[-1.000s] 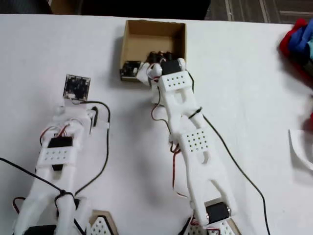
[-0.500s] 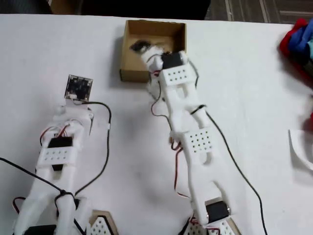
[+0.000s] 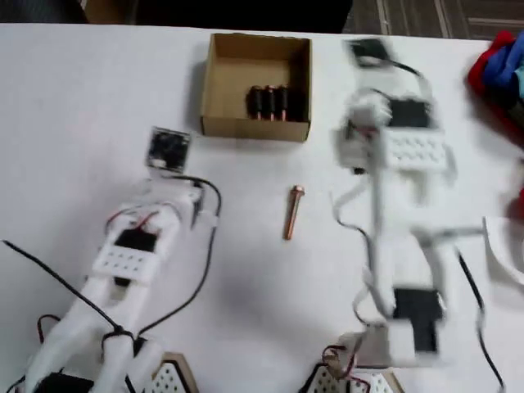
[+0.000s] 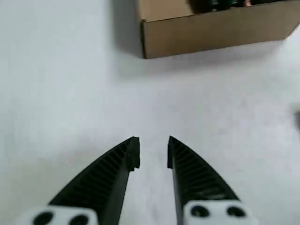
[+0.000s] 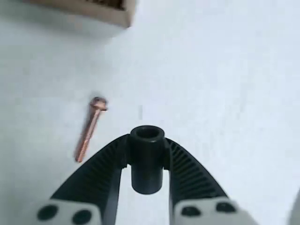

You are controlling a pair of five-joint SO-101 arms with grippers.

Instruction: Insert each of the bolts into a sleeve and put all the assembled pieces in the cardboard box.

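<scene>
The cardboard box (image 3: 214, 78) stands at the table's far middle with three dark assembled pieces (image 3: 268, 101) lying side by side inside. A copper bolt (image 3: 292, 213) lies loose on the white table in front of the box. My right gripper (image 5: 146, 143) is shut on a black sleeve (image 5: 146, 161), held upright with its bore showing, and the bolt (image 5: 89, 129) lies just beside it. The right arm (image 3: 401, 155) is blurred, to the right of the box. My left gripper (image 4: 153, 152) is open with nothing between its fingers, short of the box's corner (image 4: 211, 28).
Red and blue cloth (image 3: 499, 61) lies at the far right edge, with a white curved object (image 3: 503, 246) below it. Cables trail from both arms. Open table lies between the left arm (image 3: 131, 254) and the bolt.
The right arm has swung from over the box to its right. The left arm has shifted to the right. Three pieces now show in the box and a bolt on the table.
</scene>
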